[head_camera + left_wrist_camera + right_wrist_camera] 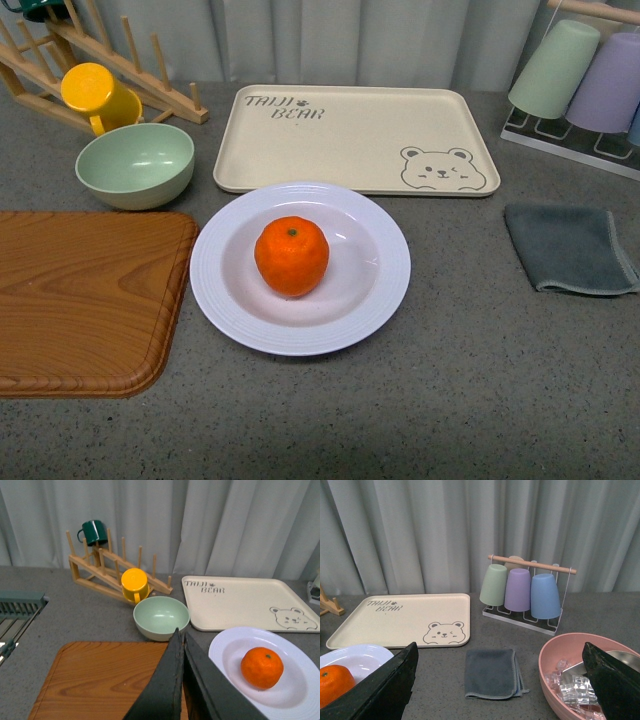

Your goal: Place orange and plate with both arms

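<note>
You see the round bright orange fruit [291, 256] in the pale lavender-white plate [300, 338]; only wrist views show left jaws closed, right jaws wide.

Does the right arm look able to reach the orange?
Probably yes: the orange sits bare on the plate, nothing covers it, and the right gripper is open nearby.

One orange [291, 256], one plate [232, 300], one tray [350, 140]

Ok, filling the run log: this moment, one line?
round orange fruit in pale lavender ridged plate | left claw shut | right claw open
</note>
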